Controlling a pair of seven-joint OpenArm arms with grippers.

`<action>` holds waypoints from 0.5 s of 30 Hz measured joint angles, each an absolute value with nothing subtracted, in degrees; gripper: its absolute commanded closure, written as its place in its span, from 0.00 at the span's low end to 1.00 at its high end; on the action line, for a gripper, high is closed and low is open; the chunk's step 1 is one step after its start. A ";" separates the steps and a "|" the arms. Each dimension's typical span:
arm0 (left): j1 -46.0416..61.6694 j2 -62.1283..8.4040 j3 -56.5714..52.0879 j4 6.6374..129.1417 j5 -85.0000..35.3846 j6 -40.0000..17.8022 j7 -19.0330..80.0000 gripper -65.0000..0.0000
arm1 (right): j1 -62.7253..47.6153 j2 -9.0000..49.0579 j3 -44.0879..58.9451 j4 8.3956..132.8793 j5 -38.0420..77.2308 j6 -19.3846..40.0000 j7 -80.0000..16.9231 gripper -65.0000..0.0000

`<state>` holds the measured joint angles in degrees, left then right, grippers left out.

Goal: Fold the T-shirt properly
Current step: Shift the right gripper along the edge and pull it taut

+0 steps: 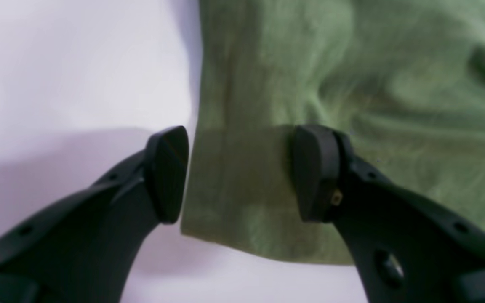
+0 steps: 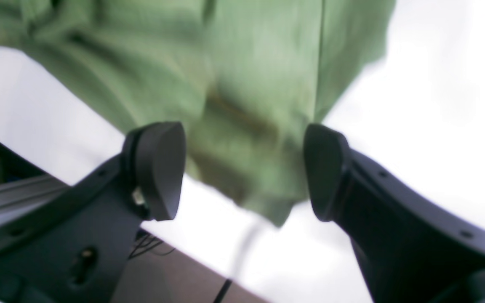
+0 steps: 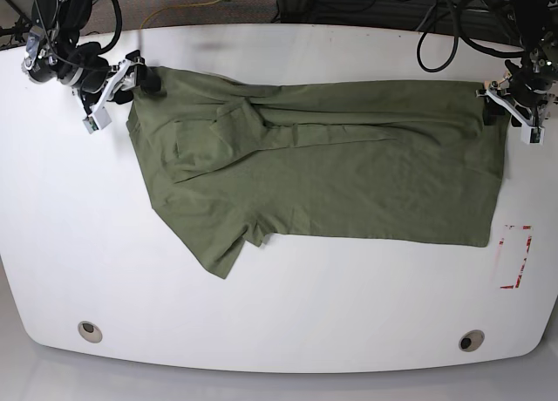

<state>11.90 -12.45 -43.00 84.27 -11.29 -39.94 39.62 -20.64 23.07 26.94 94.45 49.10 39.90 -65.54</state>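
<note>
A: Looking from our left wrist first, we see the left gripper (image 1: 240, 172) with its jaws spread. A flat corner of the shirt (image 1: 331, 105) lies between the pads (image 1: 166, 172), and neither pad presses the cloth.

B: We read the same. One pad sits over the white table (image 1: 57, 84), the other over green cloth.

A: At our right wrist the right gripper (image 2: 244, 170) stands apart too. A hanging fold of shirt (image 2: 242, 92) shows between the pads (image 2: 160, 168), blurred, and nothing is pinched.

B: We cannot tell whether that cloth touches either pad.

A: Farther off, in the base view, the shirt (image 3: 349, 174) lies spread across the middle of the table (image 3: 279, 314), olive green, folded lengthwise with creases along its far half.

B: One sleeve points toward the near edge on that view's left.

A: Our right gripper (image 3: 109, 91) is at the shirt's far corner there, and our left gripper (image 3: 514, 105) at the far corner on the other side.

B: A red-marked label (image 3: 516, 257) lies on the table just beside the shirt's near corner below our left arm.
</note>
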 measured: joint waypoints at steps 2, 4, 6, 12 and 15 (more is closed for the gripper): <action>11.90 -12.40 -43.03 82.67 -11.07 -39.94 37.30 0.44 | -21.39 23.05 26.94 94.41 49.08 39.90 -65.12 0.35; 11.90 -12.40 -43.00 80.75 -11.20 -39.92 34.63 0.44 | -21.98 23.03 26.87 94.41 49.17 39.88 -64.60 0.40; 11.86 -12.56 -43.00 79.61 -11.60 -39.94 33.19 0.44 | -22.20 23.03 26.76 94.41 49.30 39.90 -64.49 0.49; 11.42 -12.82 -42.83 77.60 -12.14 -39.92 31.66 0.51 | -21.98 22.28 26.70 94.37 42.35 39.90 -64.10 0.90; 11.75 -13.10 -41.56 77.49 -12.27 -39.81 31.07 0.73 | -21.80 20.78 26.65 94.89 39.09 39.90 -63.18 0.95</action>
<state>11.75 -13.10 -41.56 77.49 -12.27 -39.81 31.07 -21.80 20.78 26.65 94.89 39.09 39.90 -63.18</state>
